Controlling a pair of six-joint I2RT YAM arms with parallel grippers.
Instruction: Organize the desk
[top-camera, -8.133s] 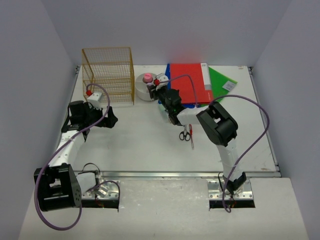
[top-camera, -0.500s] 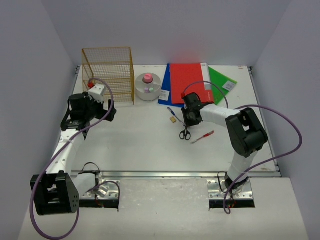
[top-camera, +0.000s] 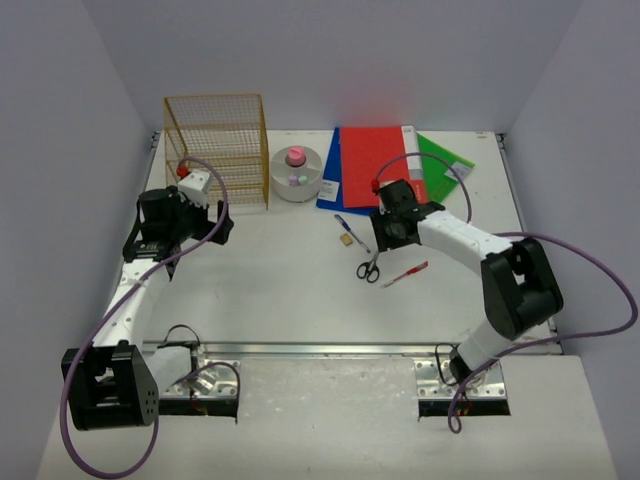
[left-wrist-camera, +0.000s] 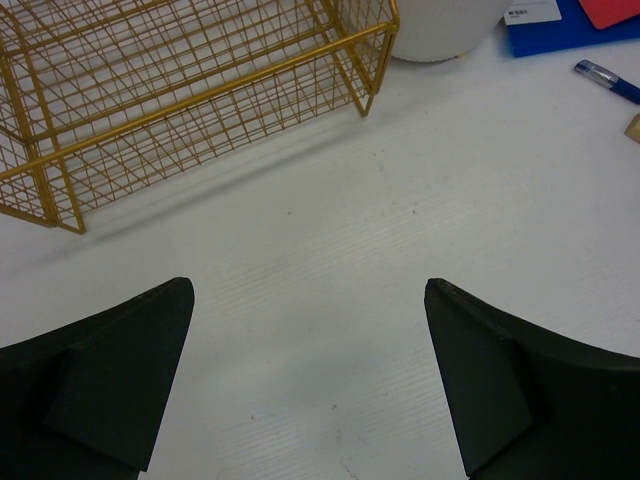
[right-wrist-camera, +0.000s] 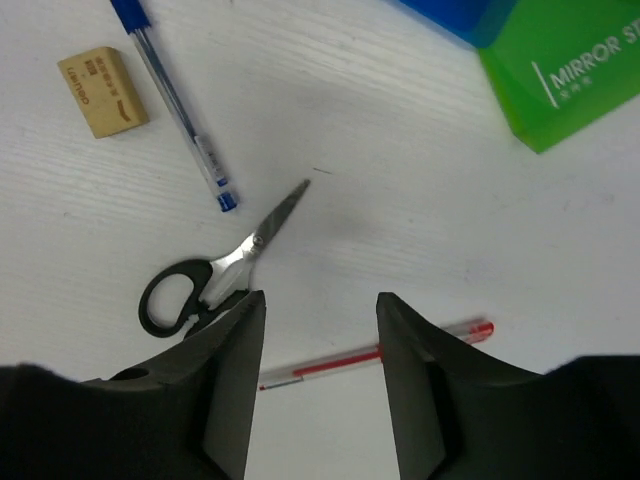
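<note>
The white desk (top-camera: 280, 290) holds black-handled scissors (top-camera: 370, 267), a red pen (top-camera: 405, 273), a blue pen (top-camera: 350, 230) and a tan eraser (top-camera: 346, 240) near its middle. My right gripper (top-camera: 390, 232) hovers open and empty just behind the scissors. In the right wrist view its jaws (right-wrist-camera: 320, 340) stand over bare desk, with the scissors (right-wrist-camera: 215, 270) to their left and the red pen (right-wrist-camera: 380, 352) between and below them. My left gripper (top-camera: 215, 225) is open and empty in front of the gold wire rack (top-camera: 220, 148), over bare desk (left-wrist-camera: 310, 350).
A white round holder (top-camera: 296, 172) with a pink item stands right of the rack. Blue (top-camera: 330, 180), red (top-camera: 372, 165) and green (top-camera: 445, 160) folders lie at the back. Pale walls enclose the desk. A metal rail (top-camera: 330, 348) runs along the near edge.
My right gripper has shifted slightly right and back from over the scissors. Since eight seconds ago it left the white holder, and the red pen lies farther right. The left arm barely moved.
</note>
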